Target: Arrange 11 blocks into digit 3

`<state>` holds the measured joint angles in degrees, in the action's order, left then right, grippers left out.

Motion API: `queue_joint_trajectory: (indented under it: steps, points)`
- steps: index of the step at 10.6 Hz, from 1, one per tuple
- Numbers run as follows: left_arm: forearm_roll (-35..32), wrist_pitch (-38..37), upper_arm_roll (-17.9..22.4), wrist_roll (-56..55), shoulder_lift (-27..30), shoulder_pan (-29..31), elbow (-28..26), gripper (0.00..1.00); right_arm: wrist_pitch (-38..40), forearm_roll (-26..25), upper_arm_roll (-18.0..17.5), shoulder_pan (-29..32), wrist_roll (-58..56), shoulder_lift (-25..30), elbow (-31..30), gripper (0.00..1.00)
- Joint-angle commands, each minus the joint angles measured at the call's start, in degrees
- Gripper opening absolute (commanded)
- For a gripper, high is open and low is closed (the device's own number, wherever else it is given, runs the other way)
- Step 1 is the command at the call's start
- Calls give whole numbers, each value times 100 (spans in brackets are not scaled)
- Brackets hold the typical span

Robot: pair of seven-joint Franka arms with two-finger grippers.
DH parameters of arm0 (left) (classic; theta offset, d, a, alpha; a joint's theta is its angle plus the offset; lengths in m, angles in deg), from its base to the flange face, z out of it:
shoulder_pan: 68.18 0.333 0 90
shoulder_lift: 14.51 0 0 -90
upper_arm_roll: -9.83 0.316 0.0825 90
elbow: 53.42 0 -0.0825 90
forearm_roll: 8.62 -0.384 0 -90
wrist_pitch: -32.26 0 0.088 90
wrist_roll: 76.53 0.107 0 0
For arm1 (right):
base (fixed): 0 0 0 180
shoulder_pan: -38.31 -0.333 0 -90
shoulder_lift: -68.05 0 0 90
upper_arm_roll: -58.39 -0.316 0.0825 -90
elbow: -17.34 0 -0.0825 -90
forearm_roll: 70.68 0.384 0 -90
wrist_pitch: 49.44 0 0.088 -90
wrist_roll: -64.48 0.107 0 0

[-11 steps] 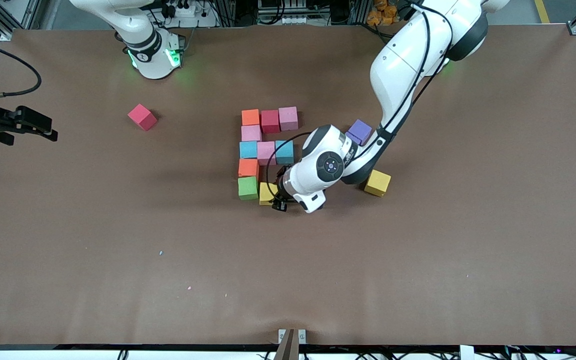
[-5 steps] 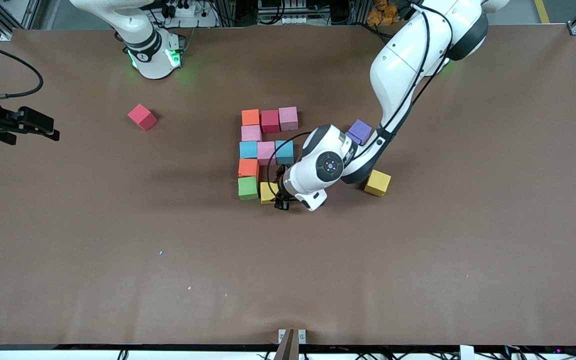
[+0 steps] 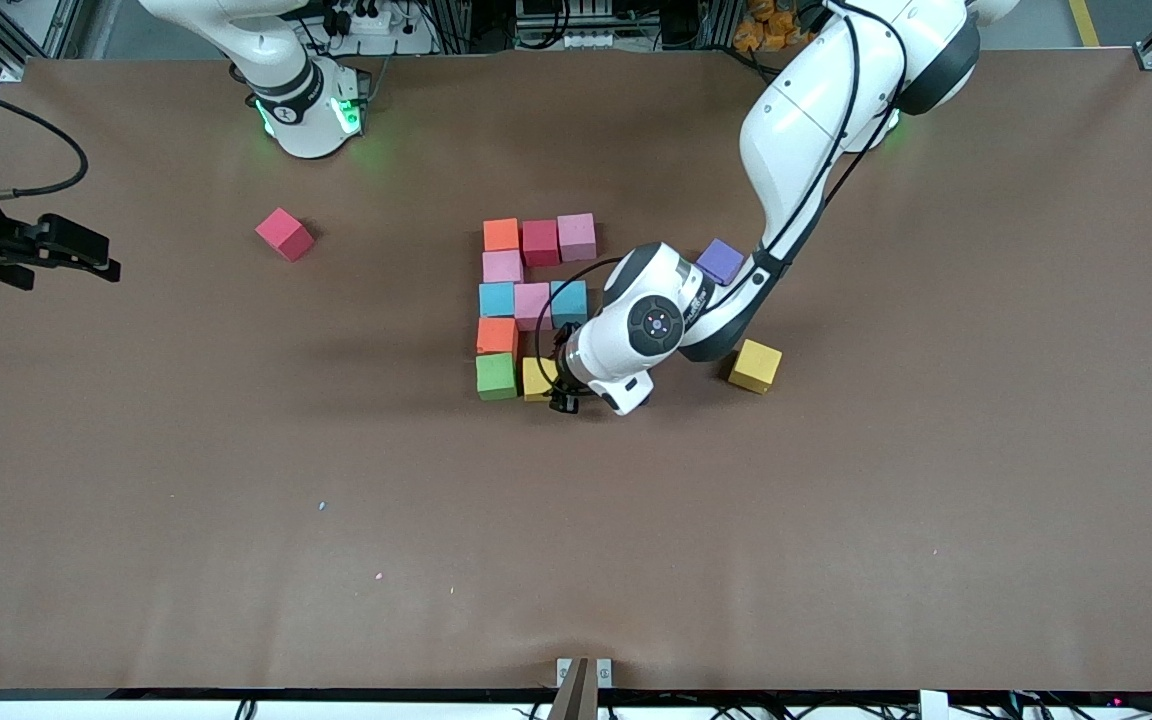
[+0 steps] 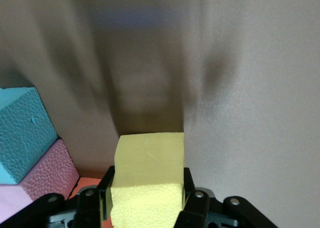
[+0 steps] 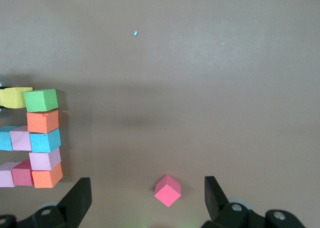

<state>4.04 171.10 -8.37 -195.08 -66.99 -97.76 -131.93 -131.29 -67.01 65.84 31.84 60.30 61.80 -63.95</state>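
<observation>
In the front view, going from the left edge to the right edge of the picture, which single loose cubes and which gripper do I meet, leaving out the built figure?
Right gripper → loose pink cube → left gripper, shut on a yellow cube → purple cube → loose yellow cube.

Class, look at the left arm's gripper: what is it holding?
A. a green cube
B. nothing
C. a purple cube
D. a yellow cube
D: in the left wrist view the left gripper has its fingers shut on a yellow cube, set down beside the green cube in the figure's nearest row.
</observation>
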Motion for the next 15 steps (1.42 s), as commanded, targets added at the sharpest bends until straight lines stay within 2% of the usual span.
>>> queue_joint_trajectory:
  steps: [1, 11, 12, 15]
  points:
    - [-132, -93, 18, -160, 168, -21, -217, 0, 11, 37, 28, -13, -30, 63, -45, 100]
    - [-316, -6, 27, -309, 124, -118, -156, 0, -59, 11, 55, -4, -30, 151, -19, 100]
    - [-316, -6, 27, -309, 116, -127, -156, 0, -86, 2, 159, -65, -56, 160, -19, 100]
    - [-307, -6, 27, -309, 116, -127, -147, 0, -226, -226, 204, -179, -56, 405, -62, 100]
